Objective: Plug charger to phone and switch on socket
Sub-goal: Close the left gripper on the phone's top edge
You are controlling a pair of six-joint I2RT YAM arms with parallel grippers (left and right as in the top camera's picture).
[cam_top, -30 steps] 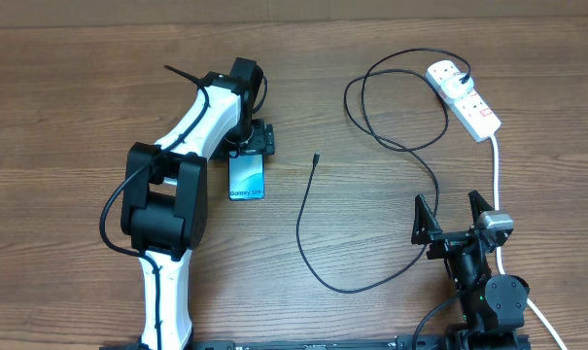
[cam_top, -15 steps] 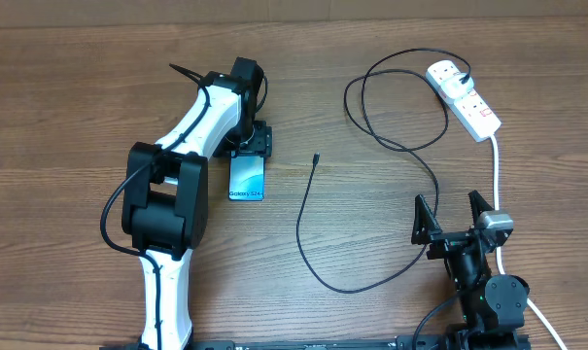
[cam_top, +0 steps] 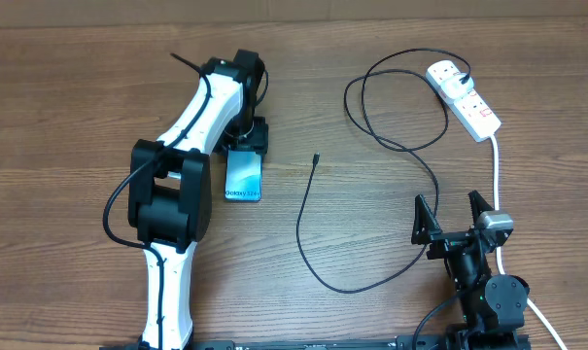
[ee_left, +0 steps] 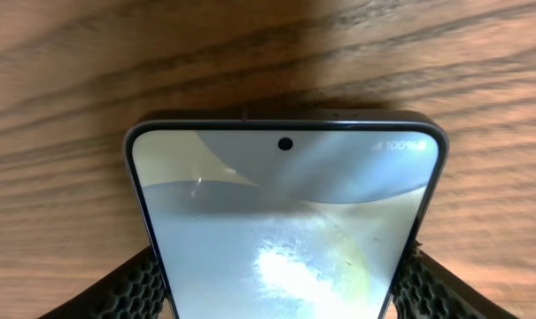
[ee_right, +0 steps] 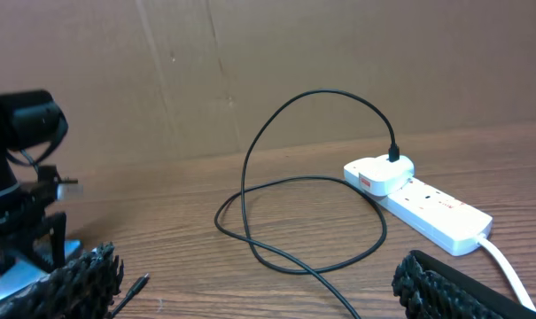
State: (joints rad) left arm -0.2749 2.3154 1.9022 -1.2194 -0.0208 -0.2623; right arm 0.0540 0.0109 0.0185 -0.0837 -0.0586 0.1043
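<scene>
Phone [cam_top: 244, 178] being pinched by its side edges in left gripper [cam_top: 243, 149], left of centre. Right gripper [cam_top: 449, 206] standing spread wide at front right. Charger [cam_top: 299, 219] sitting plugged into socket [cam_top: 466, 97], connector [cam_top: 316, 156] lying near, right of phone.

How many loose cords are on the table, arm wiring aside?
2: the charger loops from the socket to mid-table; the white cord runs from the socket past the right gripper, partly hidden.

Bare tabletop [cam_top: 70, 146] lies open between phone [cam_top: 243, 180] and charger cable [cam_top: 297, 224]. The left arm [cam_top: 201, 112] overhangs the phone's far end. Cable loops cross the approach to the power strip [cam_top: 466, 98].
</scene>
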